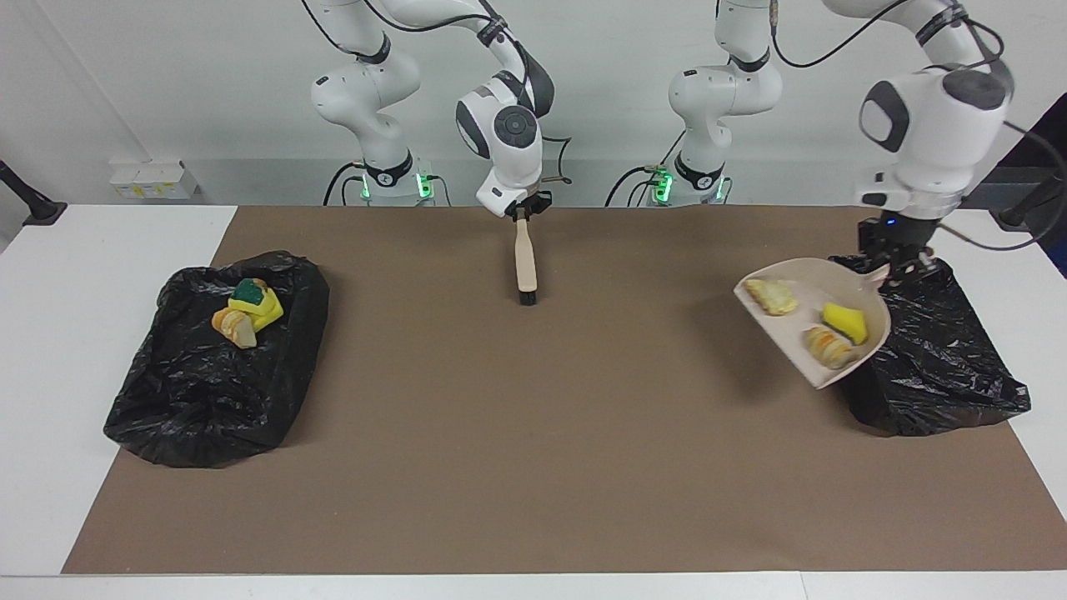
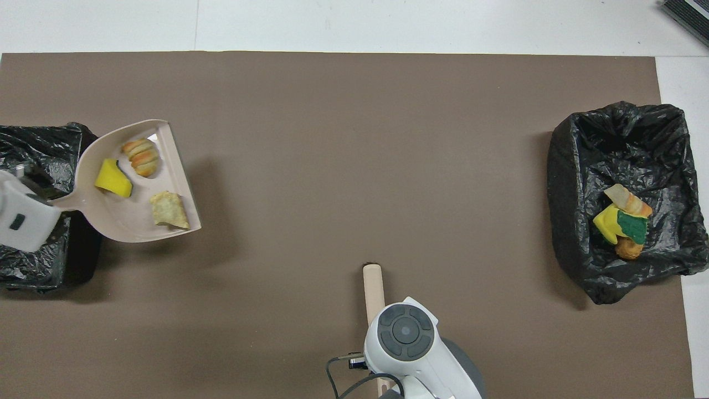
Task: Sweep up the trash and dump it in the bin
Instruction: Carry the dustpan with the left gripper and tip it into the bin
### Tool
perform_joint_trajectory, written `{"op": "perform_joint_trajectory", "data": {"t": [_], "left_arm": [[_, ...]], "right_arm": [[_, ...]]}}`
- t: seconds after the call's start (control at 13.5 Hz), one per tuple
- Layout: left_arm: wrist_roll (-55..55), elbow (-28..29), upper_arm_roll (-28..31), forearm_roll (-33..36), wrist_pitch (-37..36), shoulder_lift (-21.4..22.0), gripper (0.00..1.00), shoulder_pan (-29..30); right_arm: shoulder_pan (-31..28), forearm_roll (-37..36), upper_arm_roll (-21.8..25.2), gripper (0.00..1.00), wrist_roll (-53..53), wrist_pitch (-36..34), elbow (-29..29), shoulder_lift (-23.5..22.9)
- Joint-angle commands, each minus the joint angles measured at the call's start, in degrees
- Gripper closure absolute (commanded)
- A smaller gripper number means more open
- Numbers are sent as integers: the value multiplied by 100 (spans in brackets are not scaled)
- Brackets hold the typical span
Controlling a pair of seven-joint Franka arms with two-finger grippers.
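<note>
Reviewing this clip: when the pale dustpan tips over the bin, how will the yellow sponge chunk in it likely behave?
The yellow sponge chunk looks light and soft, so it should slide out readily. Its wedge shape with flat faces suggests sliding, not rolling. It lies deep in the pale beige plastic dustpan, toward the handle held by the left hand, so it probably falls into the black-lined bin after the two bread-like lumps.

Left arm raised, right arm low, left pincer [image 1: 899,265] and right pincer [image 1: 523,210] clamped shut.

Lab: robot arms [image 1: 508,125], bare walls
</note>
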State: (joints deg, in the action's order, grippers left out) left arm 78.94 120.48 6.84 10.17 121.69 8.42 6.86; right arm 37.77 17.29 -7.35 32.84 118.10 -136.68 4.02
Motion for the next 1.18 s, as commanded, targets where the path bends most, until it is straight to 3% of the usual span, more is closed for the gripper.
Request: {"op": "perform_joint_trajectory", "data": {"t": [0.0, 0.15, 0.22, 0.3, 0.37, 0.67, 0.81, 1.11], "left_arm": [[157, -138, -69, -156, -93, 72, 100, 823], [200, -401, -25, -130, -102, -50, 100, 1167], [279, -525, -16, -77, -93, -121, 100, 1282], [410, -648, -16, 1, -85, -182, 100, 1396], [525, -753, -16, 211, -76, -279, 100, 1441], [491, -1009, -25, 1598, 30, -639, 100, 1441], [421, -1018, -34, 2476, 21, -684, 100, 1318], [341, -1027, -51, 3594, -154, -658, 100, 1099]], "right_arm": [[-24, 125, -3, 100, 240, 230, -69, 11], [-24, 344, -3, 100, 249, 283, -60, -24], [-24, 354, -3, 81, 249, 284, -17, -41], [-24, 354, -3, 47, 197, 240, 62, -76], [-24, 301, -3, 0, 170, 196, 159, -103], [-120, 196, 49, 0, -5, 204, 624, -111], [-505, -285, 41, 0, -85, 222, 1080, -252], [-1156, -1094, 50, 0, -111, 134, 1837, -244]]}}
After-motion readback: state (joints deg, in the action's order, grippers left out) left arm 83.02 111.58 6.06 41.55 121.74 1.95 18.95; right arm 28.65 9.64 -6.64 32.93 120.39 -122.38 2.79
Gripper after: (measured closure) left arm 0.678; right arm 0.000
